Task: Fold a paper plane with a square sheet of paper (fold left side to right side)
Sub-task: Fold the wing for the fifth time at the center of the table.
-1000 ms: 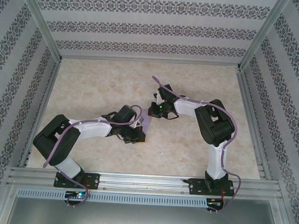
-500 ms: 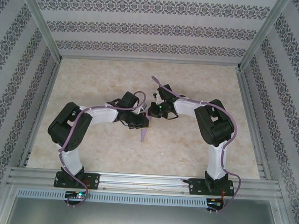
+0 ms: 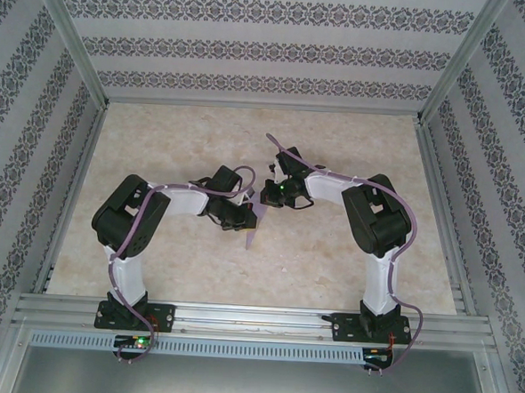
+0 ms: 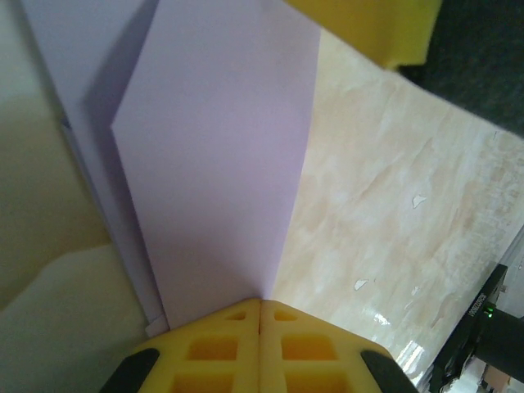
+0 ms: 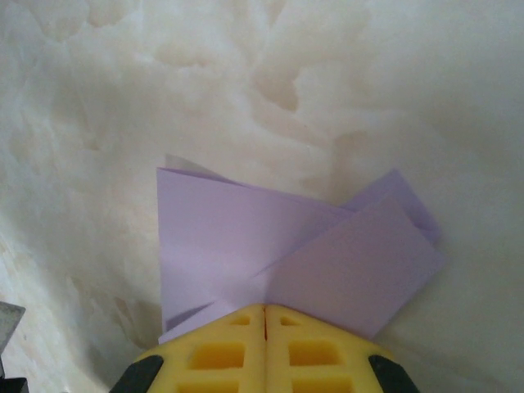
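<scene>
Paper plane [image 3: 253, 230], a creased lilac dart, is held near the middle of the bench [image 3: 159, 146], between the two arms, with its pointed tip aimed at the near edge. The left gripper [image 3: 246, 218] has its yellow fingers [image 4: 213, 356] pressed together on one end of the paper, and the folded layers fan away from them. The right gripper [image 3: 268, 199] pinches the far end, its fingers [image 5: 327, 360] closed on overlapping flaps above the marbled surface. I cannot tell whether the tip touches the bench.

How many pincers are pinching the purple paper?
2. The left pincer grips the paper from the left; the right pincer grips it from the right.
</scene>
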Motion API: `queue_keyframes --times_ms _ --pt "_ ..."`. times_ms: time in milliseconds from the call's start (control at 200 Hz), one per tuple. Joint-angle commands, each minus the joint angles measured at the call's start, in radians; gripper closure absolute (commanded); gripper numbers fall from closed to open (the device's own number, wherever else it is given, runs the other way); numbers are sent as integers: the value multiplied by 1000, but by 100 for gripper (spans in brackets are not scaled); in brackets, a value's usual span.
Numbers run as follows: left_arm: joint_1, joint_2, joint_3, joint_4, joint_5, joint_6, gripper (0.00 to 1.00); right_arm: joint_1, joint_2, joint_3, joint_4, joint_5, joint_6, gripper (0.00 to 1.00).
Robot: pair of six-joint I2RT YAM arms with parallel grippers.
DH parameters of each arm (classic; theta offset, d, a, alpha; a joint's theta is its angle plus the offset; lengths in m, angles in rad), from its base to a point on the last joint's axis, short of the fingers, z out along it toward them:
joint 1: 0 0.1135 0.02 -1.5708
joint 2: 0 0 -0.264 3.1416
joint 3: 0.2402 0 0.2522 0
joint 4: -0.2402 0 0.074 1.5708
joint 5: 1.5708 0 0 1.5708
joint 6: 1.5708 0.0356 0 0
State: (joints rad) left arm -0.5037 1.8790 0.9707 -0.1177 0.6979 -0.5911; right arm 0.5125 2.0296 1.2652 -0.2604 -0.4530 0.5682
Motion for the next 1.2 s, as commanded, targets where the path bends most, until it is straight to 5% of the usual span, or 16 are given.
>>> queue_keyframes --times_ms 0,655,1199 --pt "8 5 -51 -42 -51 19 95 -9 -35 22 -32 -34 -24 100" --pt "7 -56 67 -68 30 10 95 -47 71 -68 13 -32 1 100" --pt "-15 55 142 -49 48 2 95 -40 82 -65 -7 -10 5 100"
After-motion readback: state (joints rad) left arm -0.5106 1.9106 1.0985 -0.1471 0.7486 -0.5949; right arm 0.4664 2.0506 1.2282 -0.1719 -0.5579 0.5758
